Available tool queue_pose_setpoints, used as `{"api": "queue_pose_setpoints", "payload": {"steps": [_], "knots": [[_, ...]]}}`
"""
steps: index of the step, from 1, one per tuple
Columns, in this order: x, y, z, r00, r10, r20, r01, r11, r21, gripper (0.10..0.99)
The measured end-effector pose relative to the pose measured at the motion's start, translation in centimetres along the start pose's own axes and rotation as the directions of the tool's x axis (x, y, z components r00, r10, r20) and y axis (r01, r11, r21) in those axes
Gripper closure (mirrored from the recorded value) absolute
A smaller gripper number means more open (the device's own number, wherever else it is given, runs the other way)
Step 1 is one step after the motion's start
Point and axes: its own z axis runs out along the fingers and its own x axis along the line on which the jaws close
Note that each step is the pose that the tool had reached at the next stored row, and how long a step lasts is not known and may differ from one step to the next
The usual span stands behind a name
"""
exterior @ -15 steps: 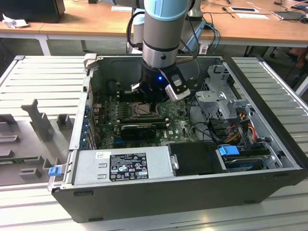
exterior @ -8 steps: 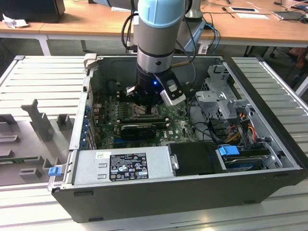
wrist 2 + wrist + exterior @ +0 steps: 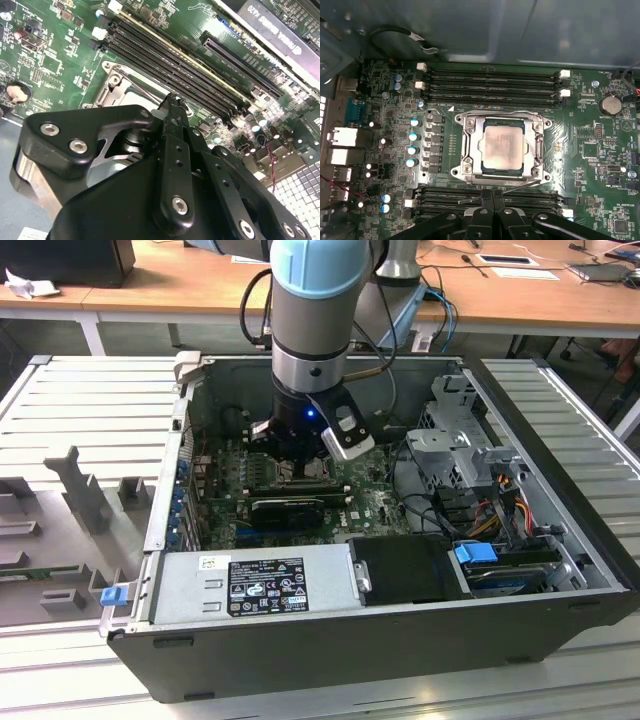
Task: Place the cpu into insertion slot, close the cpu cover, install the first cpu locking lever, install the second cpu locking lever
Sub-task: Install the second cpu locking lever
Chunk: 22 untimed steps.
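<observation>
In the first wrist view the pale square cpu (image 3: 502, 145) lies flat in the insertion slot (image 3: 502, 172). The silver cpu cover (image 3: 470, 146) is folded down around it. Thin wire levers run along two sides of the socket, and one lever end (image 3: 470, 200) sticks out beside my fingertips. My gripper (image 3: 493, 196) is shut, its tips just off the socket's edge over the memory slots. The second wrist view shows the gripper (image 3: 172, 102) from behind, tips close to the socket's metal bracket (image 3: 116, 86). In the exterior view the gripper (image 3: 300, 468) reaches down into the open computer case.
Memory slots (image 3: 490, 82) flank the socket on both sides. A long black card (image 3: 290, 508) lies just in front of the gripper. The power supply (image 3: 250, 585), a drive cage (image 3: 460, 440) and cables (image 3: 500, 500) crowd the case, with its walls all round.
</observation>
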Motion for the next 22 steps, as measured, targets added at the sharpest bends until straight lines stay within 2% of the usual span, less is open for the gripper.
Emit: {"api": "queue_pose_setpoints", "payload": {"steps": [4, 7, 13, 16, 18, 19, 22], "knots": [[0.28, 0.0, 0.01, 1.0, 0.0, 0.0, 0.0, 1.0, -0.001, 0.98], [1.33, 0.0, 0.23, 1.0, -0.008, -0.0009, 0.008, 1.0, -0.004, 0.98], [1.52, -0.2, 1.65, 0.9997, -0.025, -0.0035, 0.025, 0.9997, -0.004, 0.98], [2.26, -0.3, 2.45, 0.9992, -0.039, -0.0054, 0.039, 0.9992, -0.007, 0.98], [2.34, -0.42, 2.68, 0.9991, -0.042, -0.0053, 0.042, 0.999, -0.013, 0.98], [2.44, -0.66, 2.77, 0.9991, -0.042, -0.0035, 0.042, 0.9987, -0.03, 0.98], [2.65, -1.0, 2.9, 0.9991, -0.042, -0.0014, 0.042, 0.9977, -0.053, 0.98]]}}
